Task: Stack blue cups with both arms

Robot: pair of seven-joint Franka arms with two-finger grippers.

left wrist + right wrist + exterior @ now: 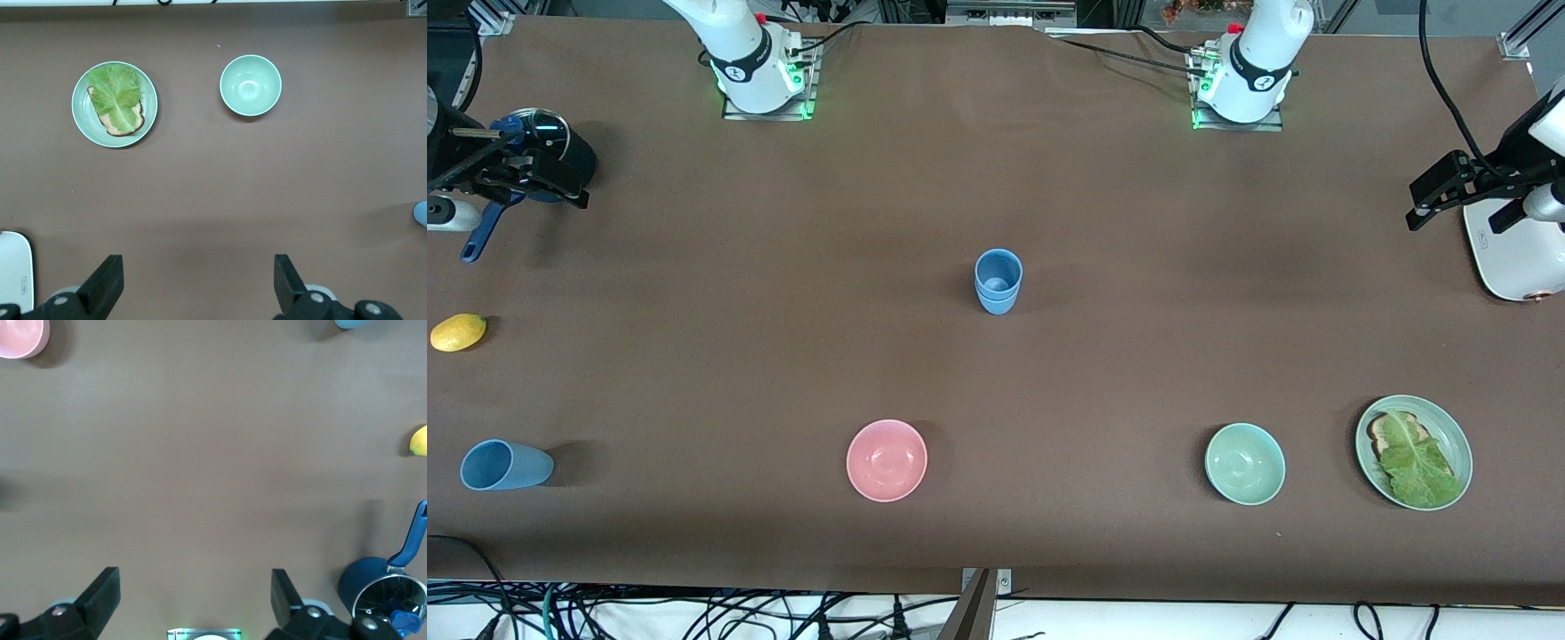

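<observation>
Brown matting covers the table. Far from me, toward the right arm's end, one blue cup lies on its side; nearer, mid-table, the stacked cups stand upright. I judge them light, stiff and a bit slick, so I would pinch the fallen one across its wall near the rim. Left gripper and right gripper hang high over the table's ends, jaws wide apart and empty.
</observation>
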